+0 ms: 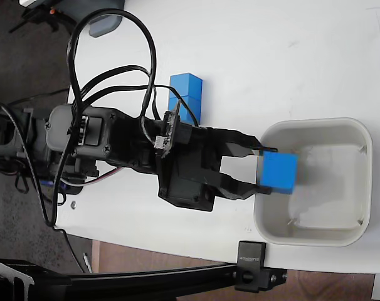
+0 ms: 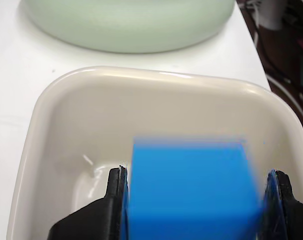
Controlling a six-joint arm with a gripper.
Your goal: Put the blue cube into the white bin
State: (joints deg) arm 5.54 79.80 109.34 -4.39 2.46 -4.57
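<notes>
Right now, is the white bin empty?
Empty: the white bin shows bare floor; the blue cube hangs above it in the gripper.

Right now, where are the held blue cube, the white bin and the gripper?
blue cube (image 1: 279,172), fixed view, its top face.
white bin (image 1: 315,124), fixed view, its upper rim.
gripper (image 2: 196,200), wrist view, between its two fingertips.

fixed view: bin (image 1: 363,135) at right on table (image 1: 271,56), cube (image 1: 279,173) between gripper (image 1: 262,169) fingers over bin's left part; two more cubes (image 1: 185,94) behind arm, left of bin
</notes>
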